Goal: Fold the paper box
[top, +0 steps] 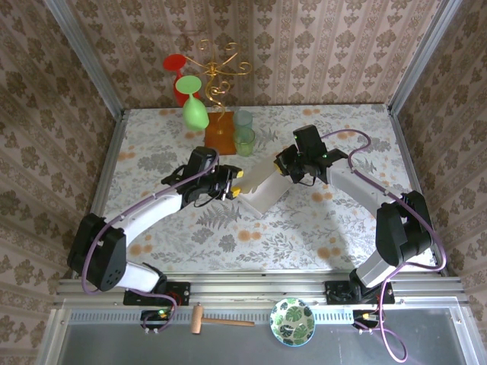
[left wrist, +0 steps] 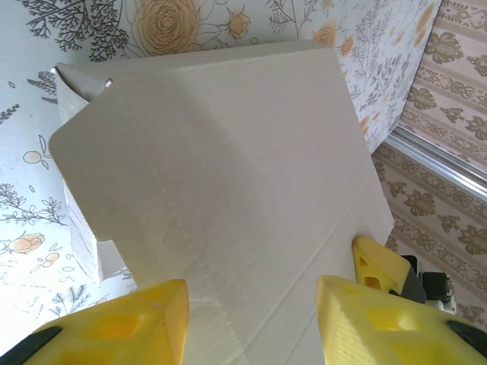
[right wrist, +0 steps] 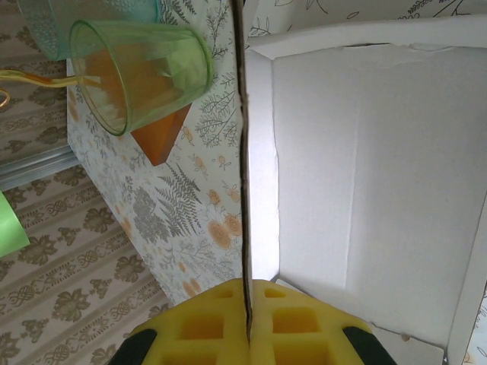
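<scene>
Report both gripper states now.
Left gripper: open, jaws apart over the paper box.
Right gripper: shut on the paper box's lid.

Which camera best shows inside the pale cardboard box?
Right wrist view: the pale cardboard box opens toward it, interior and walls visible. Left wrist view shows one flat panel; top view shows it small and distant.

Green cup (top: 244,141), orange block (top: 221,134) behind paper box (top: 261,192); near tabletop (top: 228,237) free.
</scene>
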Controlling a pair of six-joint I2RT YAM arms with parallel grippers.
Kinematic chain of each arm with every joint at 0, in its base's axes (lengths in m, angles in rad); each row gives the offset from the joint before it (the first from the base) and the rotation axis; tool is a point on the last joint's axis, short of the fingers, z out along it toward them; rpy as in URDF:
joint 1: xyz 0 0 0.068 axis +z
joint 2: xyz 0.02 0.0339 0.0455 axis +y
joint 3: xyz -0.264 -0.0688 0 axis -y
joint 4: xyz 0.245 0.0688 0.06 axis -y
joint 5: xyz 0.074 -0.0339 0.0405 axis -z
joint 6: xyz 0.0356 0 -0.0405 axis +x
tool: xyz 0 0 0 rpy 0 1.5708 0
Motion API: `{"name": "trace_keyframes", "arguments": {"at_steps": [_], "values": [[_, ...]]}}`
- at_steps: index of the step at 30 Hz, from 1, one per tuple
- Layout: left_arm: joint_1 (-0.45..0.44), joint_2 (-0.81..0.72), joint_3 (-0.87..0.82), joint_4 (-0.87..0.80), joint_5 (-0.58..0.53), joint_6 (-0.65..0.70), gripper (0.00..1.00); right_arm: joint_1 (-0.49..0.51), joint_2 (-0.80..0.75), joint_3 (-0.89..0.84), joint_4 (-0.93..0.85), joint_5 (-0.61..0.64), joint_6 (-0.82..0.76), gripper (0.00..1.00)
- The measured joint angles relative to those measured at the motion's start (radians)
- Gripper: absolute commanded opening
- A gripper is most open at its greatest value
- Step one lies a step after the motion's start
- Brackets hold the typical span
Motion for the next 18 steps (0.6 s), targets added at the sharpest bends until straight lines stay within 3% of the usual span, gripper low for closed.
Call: {"name": "trace_keyframes", "arguments": {"at_steps": [18], "values": [[-0.008, 0.040, -0.032, 0.075, 0.031, -0.059, 0.48, 0.000, 0.000, 0.000, 0.000, 0.000, 0.000, 0.00]]}}
